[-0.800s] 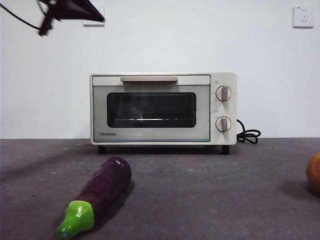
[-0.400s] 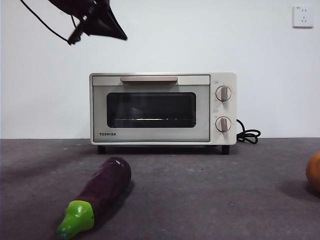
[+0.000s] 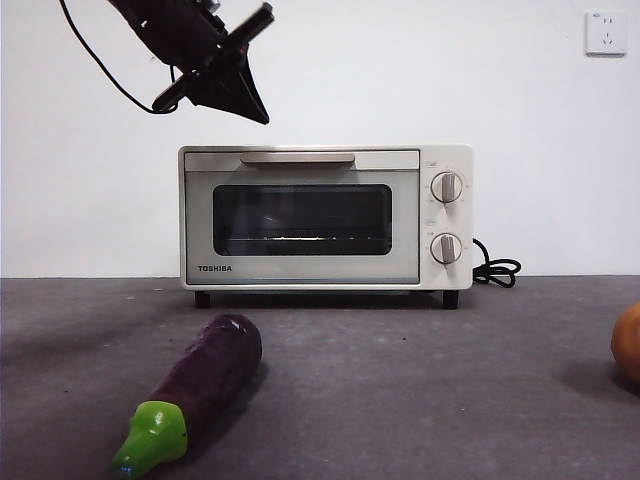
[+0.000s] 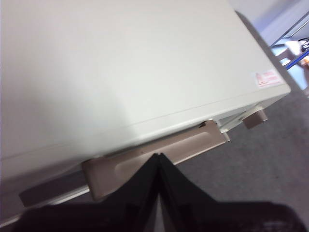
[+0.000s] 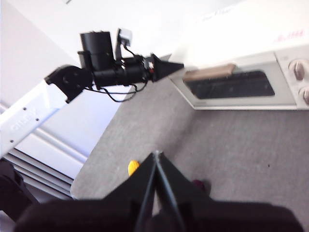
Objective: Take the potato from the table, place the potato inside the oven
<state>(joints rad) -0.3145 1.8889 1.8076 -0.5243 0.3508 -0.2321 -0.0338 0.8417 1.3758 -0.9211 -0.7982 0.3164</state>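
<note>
- The potato (image 3: 629, 343) sits on the bench (image 3: 420, 400), well to the side of the oven (image 3: 325, 217) past its 2 knobs, half cut off at the frame edge.
- Oven door is shut; the handle (image 3: 298, 158) is untouched.
- Left gripper (image 3: 240, 100) hangs above the oven's handle end, jaws pressed together, holding nothing.
- Right gripper (image 5: 155, 162) rises well off from the oven, jaws together, empty.
- Risk: closed jaws may slip off the handle instead of hooking it, leaving the door shut.
- The eggplant (image 3: 200, 390), in front of the oven, could block the dropping door.
</note>
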